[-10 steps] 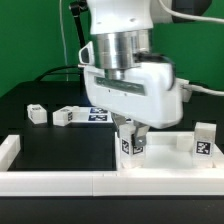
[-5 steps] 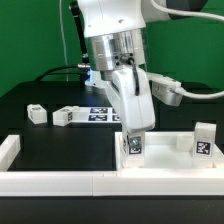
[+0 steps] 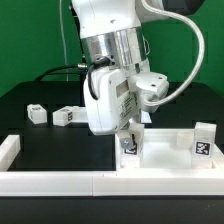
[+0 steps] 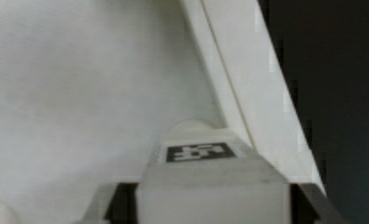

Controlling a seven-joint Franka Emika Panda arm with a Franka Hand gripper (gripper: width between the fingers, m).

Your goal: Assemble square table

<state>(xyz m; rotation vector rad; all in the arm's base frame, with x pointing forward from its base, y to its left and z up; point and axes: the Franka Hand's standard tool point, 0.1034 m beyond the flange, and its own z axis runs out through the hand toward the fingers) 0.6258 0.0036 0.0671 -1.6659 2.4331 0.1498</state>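
The square table top (image 3: 168,160) lies flat at the front on the exterior view's right, rim up. My gripper (image 3: 130,136) points straight down and is shut on a small white tagged leg (image 3: 130,147) that stands upright at the top's near corner. In the wrist view the leg (image 4: 207,172) fills the gap between my dark fingers (image 4: 120,206), next to the top's raised rim (image 4: 234,70). A second leg (image 3: 203,141) stands upright at the top's corner on the exterior view's right. Two loose legs (image 3: 36,113) (image 3: 67,116) lie on the black table at the back.
A long low white border wall (image 3: 60,181) runs along the front edge, with a short piece (image 3: 9,150) at the exterior view's left. A green backdrop stands behind the table. A white cable hangs from the arm at the upper right.
My wrist has turned about its vertical axis with the leg held; the hand's body has swung toward the exterior view's left. The leg stays at the same corner.
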